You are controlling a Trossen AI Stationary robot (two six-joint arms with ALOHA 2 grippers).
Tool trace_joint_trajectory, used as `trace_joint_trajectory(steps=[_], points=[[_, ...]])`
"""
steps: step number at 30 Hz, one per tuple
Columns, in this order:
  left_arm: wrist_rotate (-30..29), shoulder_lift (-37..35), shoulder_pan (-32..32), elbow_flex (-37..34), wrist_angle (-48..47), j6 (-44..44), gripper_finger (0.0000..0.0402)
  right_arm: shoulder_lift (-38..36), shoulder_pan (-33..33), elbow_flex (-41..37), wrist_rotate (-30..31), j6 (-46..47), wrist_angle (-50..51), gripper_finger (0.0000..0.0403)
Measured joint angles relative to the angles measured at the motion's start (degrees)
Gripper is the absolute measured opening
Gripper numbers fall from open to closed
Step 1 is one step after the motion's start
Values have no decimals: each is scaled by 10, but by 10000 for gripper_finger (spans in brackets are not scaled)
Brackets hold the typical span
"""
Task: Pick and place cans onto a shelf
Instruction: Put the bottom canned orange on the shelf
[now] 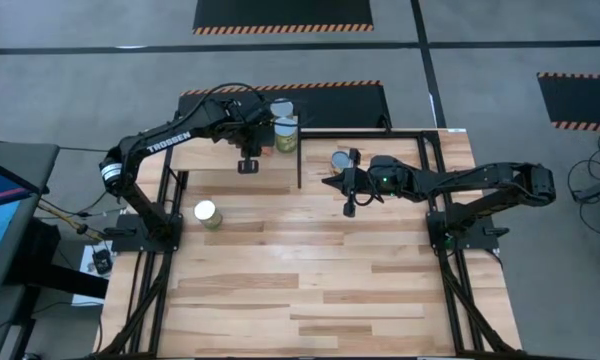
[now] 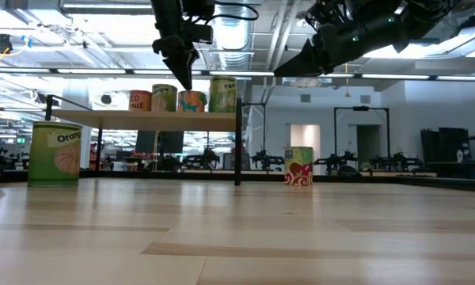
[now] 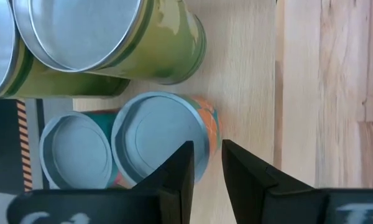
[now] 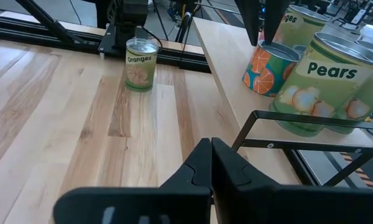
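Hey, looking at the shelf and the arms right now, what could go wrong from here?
1. The left gripper hangs just above the orange-patterned can on the shelf, jaws slightly apart, empty. Descending off-centre, it may tip that can.
2. The shelf cans sit packed together; the tall Pears can looks close to the shelf edge and might fall if nudged.
3. The right gripper, jaws shut, hovers near the can on the table; it might bump it.

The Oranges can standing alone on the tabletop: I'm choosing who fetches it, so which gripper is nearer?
Left, though not by much. The left gripper hovers at the shelf, diagonally from the Oranges can. The right gripper hangs across the table.
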State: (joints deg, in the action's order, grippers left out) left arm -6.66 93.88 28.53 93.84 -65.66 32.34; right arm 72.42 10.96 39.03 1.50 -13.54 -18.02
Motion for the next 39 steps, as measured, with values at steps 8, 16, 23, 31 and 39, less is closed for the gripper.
trace_joint_trajectory(steps=[8,16,23,31,39], points=[[-13,0,0,-32,18,7,73,0,0,0,0,0,0,17],[-29,-4,0,-51,46,24,70,0,0,0,0,0,0,15],[-29,-4,0,-51,44,25,20,0,0,0,0,0,0,15],[-26,-4,0,-51,42,20,10,0,0,0,0,0,0,17],[-27,-6,0,-49,35,13,8,0,0,0,0,0,0,14]])
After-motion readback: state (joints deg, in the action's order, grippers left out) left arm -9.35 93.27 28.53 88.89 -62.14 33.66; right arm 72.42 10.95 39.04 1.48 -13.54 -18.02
